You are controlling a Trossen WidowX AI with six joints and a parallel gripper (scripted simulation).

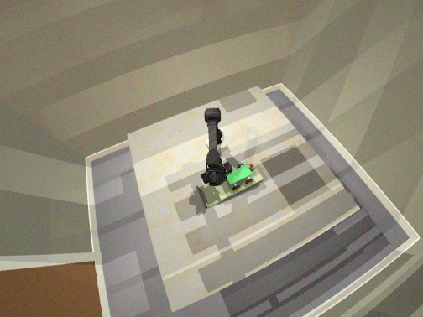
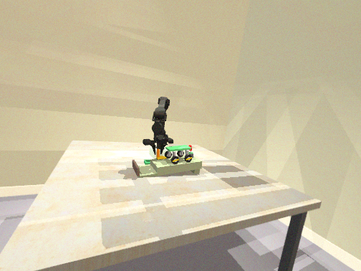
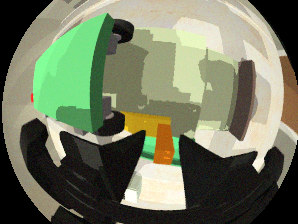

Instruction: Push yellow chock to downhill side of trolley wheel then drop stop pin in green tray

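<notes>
The green-topped trolley stands on the pale green ramp. The red-headed stop pin is at its uphill end. The yellow chock lies on the ramp at the downhill side of one near-arm wheel and looks to touch it; its rubber base is hidden. Its orange handle stands upright between the fingers of my gripper. The gripper is partly open, with a gap on each side of the handle.
A brown end board closes the ramp's downhill end. The green tray lies beyond the ramp on the arm's side, partly hidden behind the handle and fingers. The trolley's body is close beside the gripper, uphill.
</notes>
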